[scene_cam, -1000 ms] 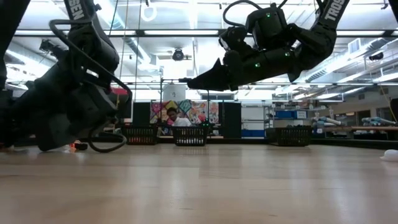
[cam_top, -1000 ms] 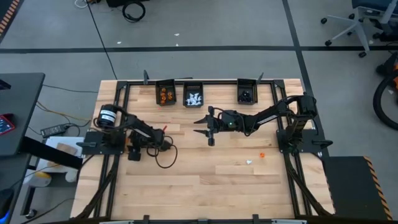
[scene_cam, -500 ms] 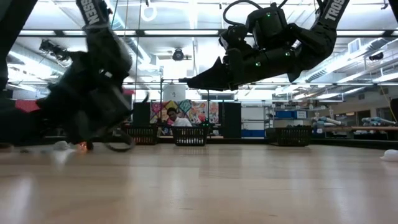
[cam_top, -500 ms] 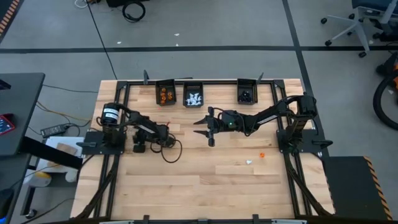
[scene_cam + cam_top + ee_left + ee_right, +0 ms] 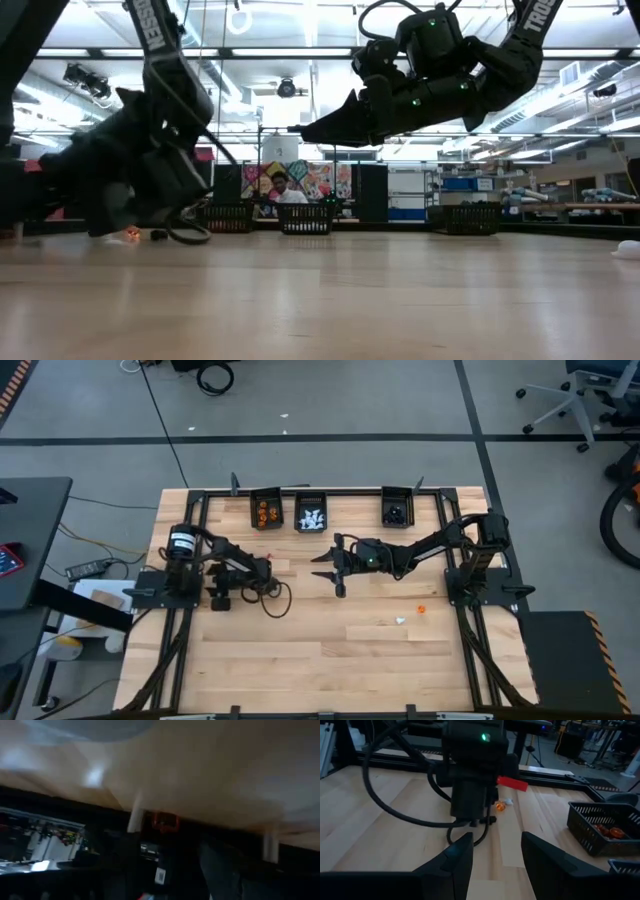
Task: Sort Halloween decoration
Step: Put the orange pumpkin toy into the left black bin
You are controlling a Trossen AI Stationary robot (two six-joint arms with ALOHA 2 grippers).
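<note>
Orange trinket (image 5: 500, 807) seemingly beside left end effector (image 5: 470, 822)

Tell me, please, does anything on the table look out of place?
Yes: an orange trinket and a white trinket lie loose on the bare wood near the right arm's base, far from the three bins at the table's far edge, where similar pieces already sit.

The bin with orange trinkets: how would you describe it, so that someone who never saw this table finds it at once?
Look at the far edge of the wooden table, where three small black bins stand in a row. It is the bin at the left end of that row, on the left arm's side. Its neighbour holds white pieces and the third bin dark ones; only this one holds orange trinkets.
</note>
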